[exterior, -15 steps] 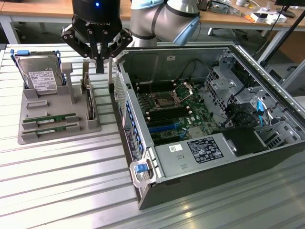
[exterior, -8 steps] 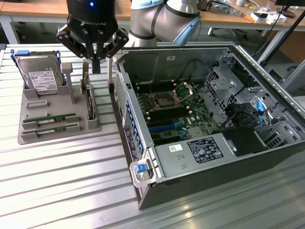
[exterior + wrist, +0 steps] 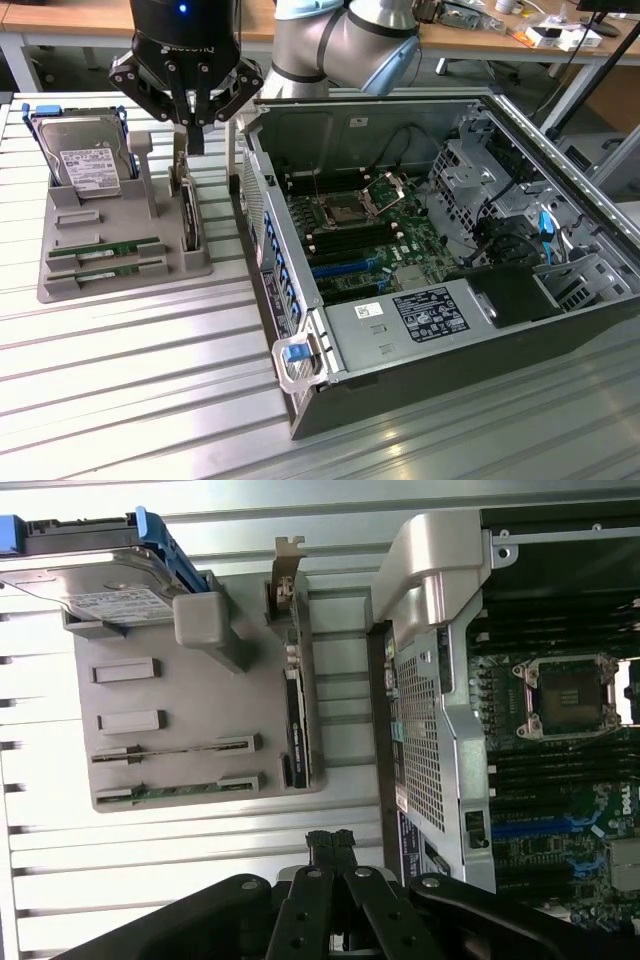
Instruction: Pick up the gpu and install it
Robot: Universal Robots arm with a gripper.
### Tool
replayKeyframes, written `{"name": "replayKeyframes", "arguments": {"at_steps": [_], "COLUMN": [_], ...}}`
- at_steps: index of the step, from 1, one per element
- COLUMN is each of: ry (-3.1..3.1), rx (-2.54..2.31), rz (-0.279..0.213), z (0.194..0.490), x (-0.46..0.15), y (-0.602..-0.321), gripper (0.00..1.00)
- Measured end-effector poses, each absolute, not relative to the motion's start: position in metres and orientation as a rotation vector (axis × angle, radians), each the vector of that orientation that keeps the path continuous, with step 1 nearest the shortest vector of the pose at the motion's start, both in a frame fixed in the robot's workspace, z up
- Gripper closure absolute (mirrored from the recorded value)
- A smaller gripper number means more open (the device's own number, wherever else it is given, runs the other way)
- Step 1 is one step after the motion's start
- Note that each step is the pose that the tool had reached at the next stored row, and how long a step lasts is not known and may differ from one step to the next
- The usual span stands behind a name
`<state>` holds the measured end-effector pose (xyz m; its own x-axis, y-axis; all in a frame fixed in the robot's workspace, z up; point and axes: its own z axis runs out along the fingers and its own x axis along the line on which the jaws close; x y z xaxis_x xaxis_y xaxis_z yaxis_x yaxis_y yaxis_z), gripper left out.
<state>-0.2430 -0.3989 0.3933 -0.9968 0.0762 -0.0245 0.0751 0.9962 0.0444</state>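
Hand: hand (image 3: 190, 125) clenched on nothing, hovering above the grey tray (image 3: 70, 288), near its upright card (image 3: 188, 215).
Gpu: gpu (image 3: 110, 249) slotted at the tray's right side, long axis front to back, below the hand.

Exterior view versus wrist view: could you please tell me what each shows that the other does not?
The exterior view adds the arm's grey joints, the drive bays with blue cables, and the desks behind. The wrist view adds a straight-down look at the case's perforated rear panel. Both share the grey tray, hard drive, green memory sticks, upright card, motherboard and shut fingers.
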Motion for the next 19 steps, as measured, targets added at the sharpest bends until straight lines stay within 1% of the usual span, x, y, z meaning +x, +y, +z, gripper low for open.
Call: {"name": "replayKeyframes", "arguments": {"at_steps": [14,15,19], "ry": [3.112,3.112,3.112], "rx": [0.118,0.118,0.118], "rz": [0.068,0.068,0.068], "z": [0.393,0.393,0.393], "x": [-0.256,-0.27,-0.273], "y": [-0.399,-0.399,-0.399], "gripper": [0.89,0.89,0.89]}}
